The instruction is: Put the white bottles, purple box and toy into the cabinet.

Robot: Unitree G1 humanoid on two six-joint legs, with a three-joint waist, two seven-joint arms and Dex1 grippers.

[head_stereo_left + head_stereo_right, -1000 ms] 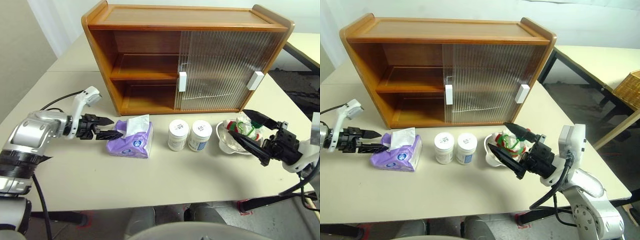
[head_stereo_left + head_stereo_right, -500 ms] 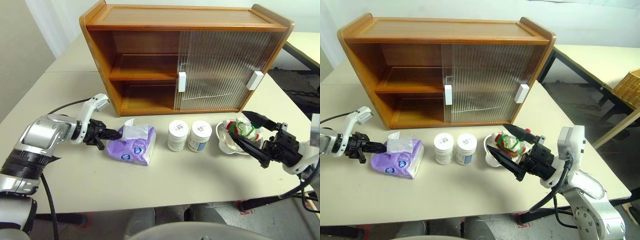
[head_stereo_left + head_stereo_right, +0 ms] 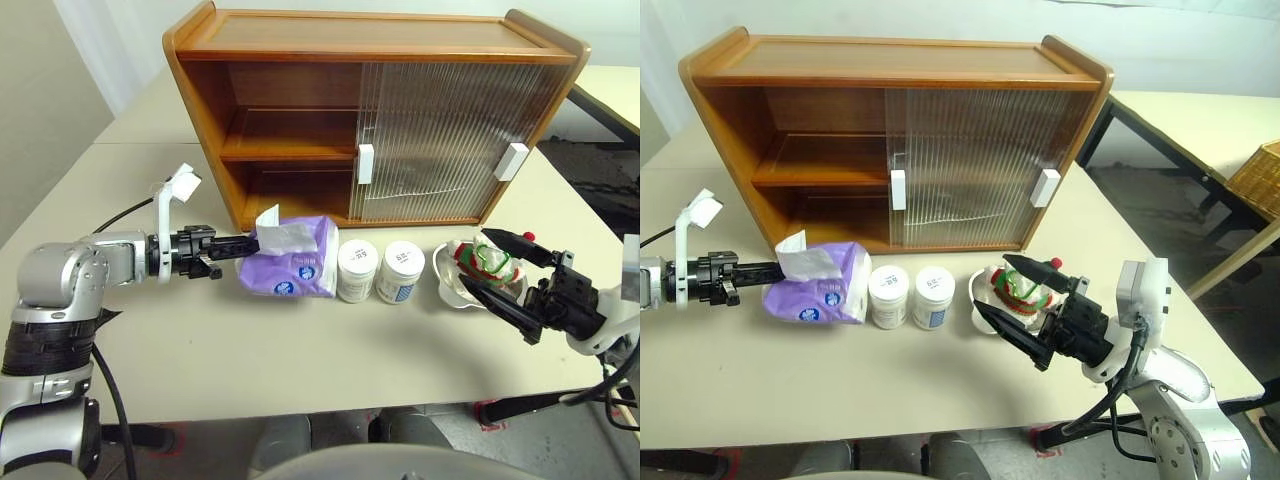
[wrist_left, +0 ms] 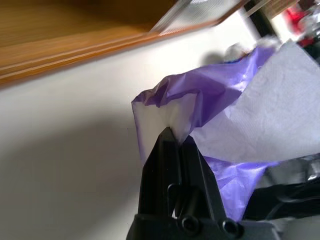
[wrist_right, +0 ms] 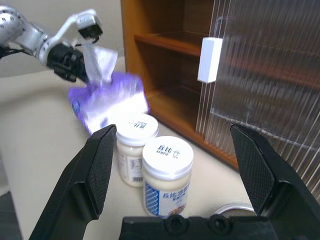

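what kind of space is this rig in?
Probably a lab or office test setup, not a home: a small wooden cabinet sits as a prop on a plain beige table, a second table stands alongside, and a bare white wall is behind.

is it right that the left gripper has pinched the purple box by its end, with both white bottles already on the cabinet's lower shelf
Not quite. The left gripper has indeed pinched the purple box by its end, but both white bottles stand on the table in front of the cabinet, as the left eye view shows.
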